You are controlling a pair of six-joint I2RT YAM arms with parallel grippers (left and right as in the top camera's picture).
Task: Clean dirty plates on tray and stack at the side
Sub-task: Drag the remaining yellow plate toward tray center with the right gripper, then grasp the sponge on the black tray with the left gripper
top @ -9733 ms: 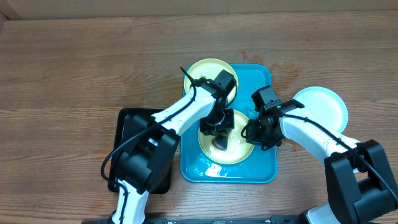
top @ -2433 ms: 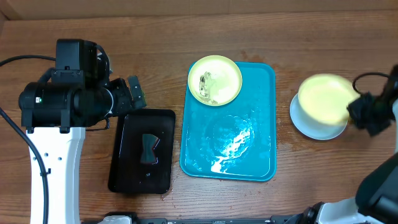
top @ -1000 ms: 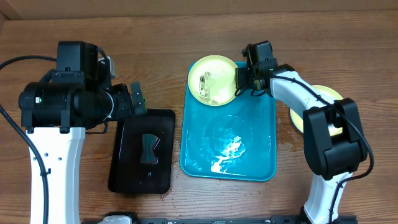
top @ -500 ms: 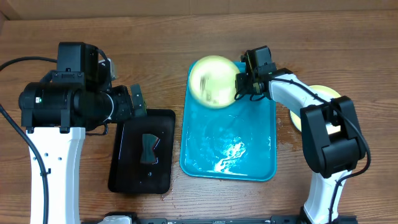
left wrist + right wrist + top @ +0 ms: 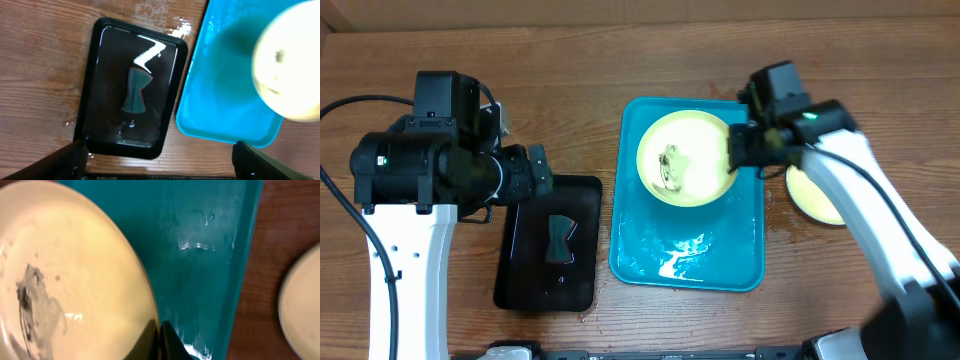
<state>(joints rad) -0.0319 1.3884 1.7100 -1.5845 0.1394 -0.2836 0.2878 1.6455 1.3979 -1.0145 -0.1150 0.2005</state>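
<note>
A yellow-green rimmed plate with a dark smear hangs tilted over the far half of the turquoise tray. My right gripper is shut on its right rim; in the right wrist view the two fingers pinch the plate edge above the wet tray. Right of the tray, on the wood, lie the stacked plates, partly hidden by my right arm. My left gripper hovers open and high over the table's left side, holding nothing.
A black tray with a dark bow-shaped piece lies left of the turquoise tray. Water pools on the turquoise tray's near half. The left arm's bulky wrist hangs over the left table.
My right gripper closed on the plate's rim at the tray's far left corner and lifted it, carrying it toward the tray's middle. The left arm rose and moved to the table's left side.
</note>
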